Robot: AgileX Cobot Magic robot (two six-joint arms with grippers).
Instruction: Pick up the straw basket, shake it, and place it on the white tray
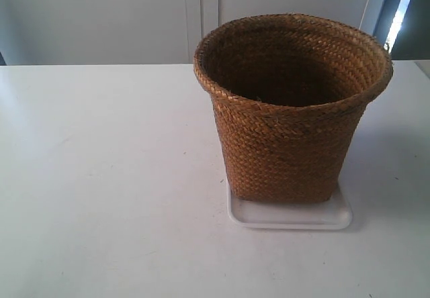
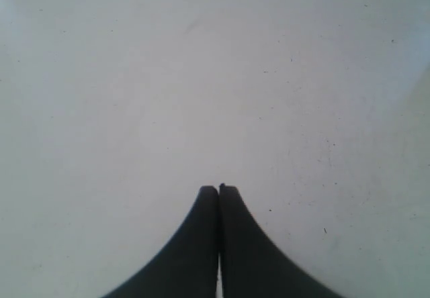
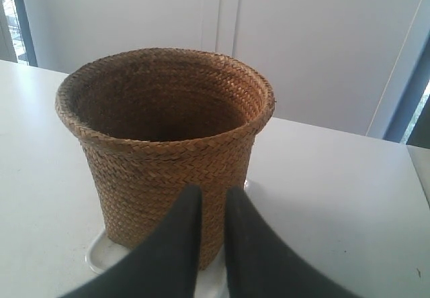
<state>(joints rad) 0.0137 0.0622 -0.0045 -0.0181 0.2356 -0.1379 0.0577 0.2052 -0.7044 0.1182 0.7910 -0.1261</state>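
While neither arm holds anything, the task looks as good as finished. The left gripper (image 2: 219,189), fingers pressed together, is down at the bare white table (image 2: 134,76). The right gripper (image 3: 213,201), slightly parted and empty, sits just short of the large round brown woven-straw basket (image 3: 168,157). The basket stands upright on the flat glossy white rectangular tray (image 1: 289,219), toward the table's far edge and the exterior view's right edge. Lifting and shaking cannot be checked here.

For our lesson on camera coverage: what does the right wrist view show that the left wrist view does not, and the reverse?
Only the right wrist view: the straw basket standing on the white tray, with the right gripper slightly open before it. Only the left wrist view: the left gripper, fingertips together. Both: the white table.
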